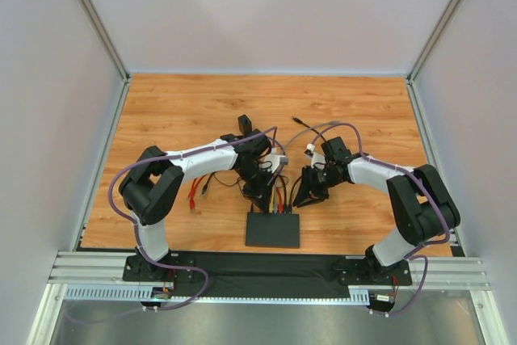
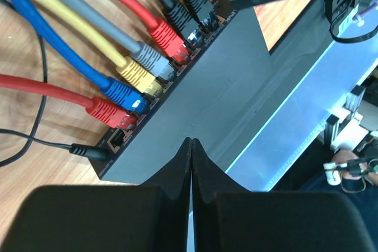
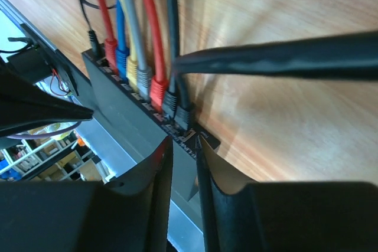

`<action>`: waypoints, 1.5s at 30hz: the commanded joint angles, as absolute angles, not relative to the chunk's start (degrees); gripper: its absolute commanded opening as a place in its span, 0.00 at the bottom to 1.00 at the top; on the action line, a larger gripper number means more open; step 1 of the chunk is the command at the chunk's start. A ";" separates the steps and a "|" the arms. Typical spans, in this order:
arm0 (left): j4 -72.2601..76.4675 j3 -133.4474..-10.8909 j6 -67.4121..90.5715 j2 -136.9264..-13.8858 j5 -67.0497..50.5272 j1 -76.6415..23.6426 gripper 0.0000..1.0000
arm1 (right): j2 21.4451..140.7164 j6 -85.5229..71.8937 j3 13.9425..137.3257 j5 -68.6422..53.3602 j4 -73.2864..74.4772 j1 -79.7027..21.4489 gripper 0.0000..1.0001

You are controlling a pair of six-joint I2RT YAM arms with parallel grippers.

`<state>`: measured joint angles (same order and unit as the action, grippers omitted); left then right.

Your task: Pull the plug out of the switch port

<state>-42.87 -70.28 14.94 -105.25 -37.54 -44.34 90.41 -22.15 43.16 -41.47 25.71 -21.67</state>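
Observation:
The switch (image 1: pixel 272 230) is a flat black box near the table's front edge, its sockets on the far edge. Several plugs sit in the row: red (image 2: pixel 109 112), blue (image 2: pixel 127 95), yellow (image 2: pixel 139 78), grey (image 2: pixel 152 59), red (image 2: pixel 167 36) and two black ones (image 2: pixel 189 9). My left gripper (image 2: pixel 190 141) is shut and empty, tips over the switch's top (image 2: pixel 236 81), behind the left sockets. My right gripper (image 3: pixel 183 140) is narrowly open and empty, tips just above the switch's right end (image 3: pixel 204 140), close to the end black plug (image 3: pixel 184 116).
A thin black power lead (image 2: pixel 82 150) plugs into the switch's left end. Loose cables and a spare red plug (image 1: pixel 192 197) lie on the wood left of the switch. A thick black cable (image 3: pixel 283 57) crosses the right wrist view. The metal rail (image 1: pixel 266 271) runs in front.

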 commanded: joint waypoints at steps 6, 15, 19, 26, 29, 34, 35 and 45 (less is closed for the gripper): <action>-45.34 -74.00 10.37 -107.40 -38.76 -45.97 0.00 | 93.16 -21.36 41.13 -45.08 19.16 -21.18 0.23; -48.34 -77.78 12.04 -110.83 -37.27 -46.06 0.00 | 95.01 -22.50 39.38 -49.39 15.03 -21.09 0.27; -48.43 -77.70 12.22 -112.06 -37.09 -46.05 0.00 | 95.45 -22.68 39.02 -50.62 14.15 -20.92 0.28; -47.99 -76.99 12.31 -113.47 -36.39 -46.05 0.00 | 95.71 -22.68 38.67 -51.33 13.89 -20.83 0.29; -47.55 -76.73 12.22 -113.82 -36.12 -46.05 0.00 | 96.41 -22.76 38.50 -51.42 13.97 -20.83 0.29; -46.67 -75.59 12.57 -114.17 -35.95 -46.05 0.00 | 98.17 -22.68 38.41 -51.85 13.80 -20.83 0.27; -46.50 -75.50 12.57 -114.17 -36.03 -46.05 0.00 | 98.35 -22.68 38.41 -51.94 13.80 -20.83 0.27; -46.67 -75.59 12.39 -114.61 -35.68 -46.05 0.00 | 98.96 -22.50 38.58 -52.47 13.71 -20.83 0.23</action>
<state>-47.29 -76.07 12.47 -113.93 -36.60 -45.76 98.21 -22.63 38.65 -51.22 15.03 -20.82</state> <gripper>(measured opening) 0.006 0.236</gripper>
